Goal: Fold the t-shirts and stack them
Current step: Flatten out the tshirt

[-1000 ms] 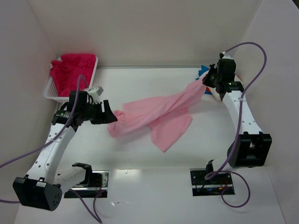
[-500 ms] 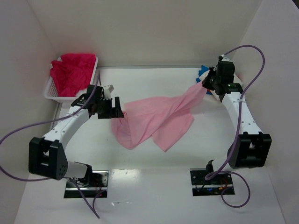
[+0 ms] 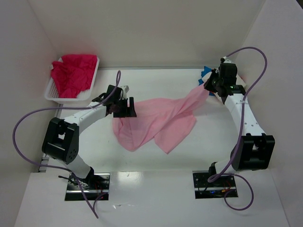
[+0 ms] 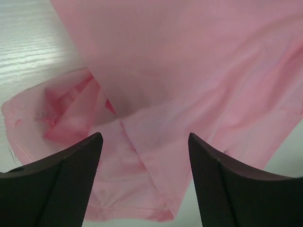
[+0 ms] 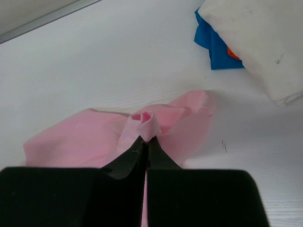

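Pink t-shirt (image 3: pixel 156 120) draped across the middle of the frame, between two claws.
Over its left edge the left gripper (image 3: pixel 127 109) hovers with fingers spread, holding nothing; the cloth rises to the upper right, where the right gripper (image 3: pixel 208 86), pressed together, pinches a bunched corner.

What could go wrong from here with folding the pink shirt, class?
The right gripper pinches only a small bunch of the pink t-shirt; a pull could slip it free.
The left gripper hangs open over doubled-over cloth and might grab several layers.
The folded white t-shirt lies close to the right gripper and could get knocked.
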You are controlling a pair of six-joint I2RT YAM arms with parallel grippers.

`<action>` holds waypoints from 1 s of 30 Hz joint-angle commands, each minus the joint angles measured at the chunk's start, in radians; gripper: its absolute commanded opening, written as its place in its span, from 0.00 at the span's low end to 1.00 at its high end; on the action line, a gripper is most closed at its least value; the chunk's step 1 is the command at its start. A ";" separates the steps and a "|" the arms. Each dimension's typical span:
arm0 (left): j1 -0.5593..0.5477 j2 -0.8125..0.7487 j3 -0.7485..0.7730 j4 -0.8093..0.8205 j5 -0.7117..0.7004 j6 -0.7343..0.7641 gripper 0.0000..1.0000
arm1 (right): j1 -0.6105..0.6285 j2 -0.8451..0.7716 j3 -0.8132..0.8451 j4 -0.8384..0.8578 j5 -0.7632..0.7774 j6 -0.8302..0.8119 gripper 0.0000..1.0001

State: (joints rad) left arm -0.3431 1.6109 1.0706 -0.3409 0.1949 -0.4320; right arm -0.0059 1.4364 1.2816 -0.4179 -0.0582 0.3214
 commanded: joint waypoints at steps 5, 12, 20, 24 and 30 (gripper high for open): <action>0.004 0.075 -0.018 0.138 0.007 -0.092 0.75 | 0.007 -0.008 -0.018 0.034 0.010 -0.005 0.00; -0.005 0.110 -0.018 0.129 0.008 -0.093 0.75 | 0.007 -0.008 -0.018 0.025 0.021 -0.005 0.00; -0.005 0.110 -0.027 0.148 0.040 -0.102 0.53 | 0.007 -0.008 -0.018 0.025 0.021 -0.005 0.00; -0.005 0.131 -0.018 0.148 0.040 -0.102 0.51 | 0.007 0.001 -0.018 0.025 0.021 -0.005 0.00; -0.005 0.133 -0.018 0.131 0.040 -0.102 0.45 | 0.007 0.001 -0.018 0.025 0.021 -0.005 0.00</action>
State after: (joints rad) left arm -0.3439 1.7364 1.0534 -0.2248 0.2146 -0.5291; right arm -0.0059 1.4368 1.2675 -0.4133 -0.0559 0.3206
